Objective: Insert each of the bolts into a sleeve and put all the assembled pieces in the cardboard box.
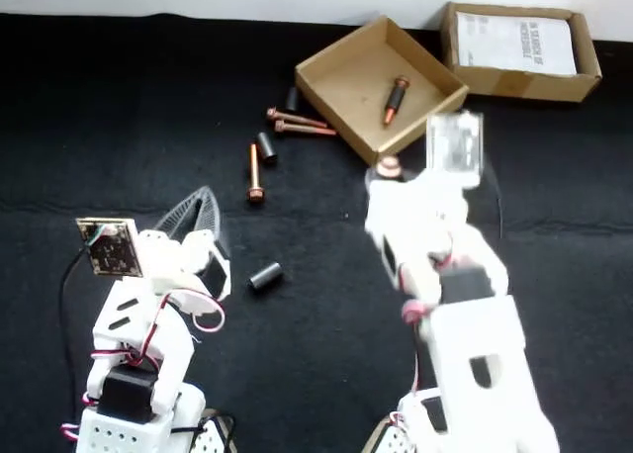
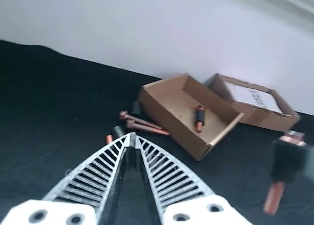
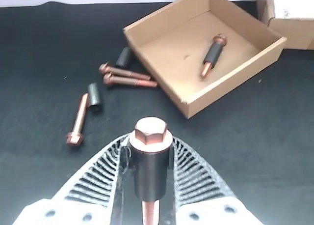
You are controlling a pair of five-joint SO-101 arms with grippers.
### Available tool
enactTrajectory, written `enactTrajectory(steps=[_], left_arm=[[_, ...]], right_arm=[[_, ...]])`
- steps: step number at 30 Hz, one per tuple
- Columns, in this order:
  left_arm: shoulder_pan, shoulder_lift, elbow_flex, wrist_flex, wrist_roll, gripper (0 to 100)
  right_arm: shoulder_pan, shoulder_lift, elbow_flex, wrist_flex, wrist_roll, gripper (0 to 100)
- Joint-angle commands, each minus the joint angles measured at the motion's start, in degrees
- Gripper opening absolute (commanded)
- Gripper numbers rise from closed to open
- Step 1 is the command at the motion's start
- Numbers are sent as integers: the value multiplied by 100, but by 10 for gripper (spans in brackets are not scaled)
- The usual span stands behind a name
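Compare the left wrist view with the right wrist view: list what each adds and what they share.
Left wrist view adds: the left end effector, shut and empty. Right wrist view adds: the right end effector clamped on a sleeved bolt. Shared: that sleeved bolt, the cardboard box holding one assembled piece, and two loose bolts lying beside it.

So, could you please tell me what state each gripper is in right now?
Left gripper: closed, empty.
Right gripper: closed on a sleeved bolt.
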Motion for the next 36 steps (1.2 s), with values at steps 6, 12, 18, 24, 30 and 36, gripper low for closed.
enactTrajectory(steps=[6,12,18,24,30,36], left_arm=[[-760,-119,576,-26,9,9],[-884,-119,1103,-35,18,9],[-884,-101,1262,0,18,9],[-884,-84,1262,299,18,9],[-848,-84,1262,993,18,9],[-848,-84,1262,1002,9,9]], right_arm=[[198,2360,-2527,-4,-9,7],[277,3925,-3916,-312,-9,7],[514,5490,-5349,-989,176,7],[673,7081,-6633,-1411,633,7],[734,8523,-7987,-1543,756,9],[699,9323,-8936,-1367,1389,163]])
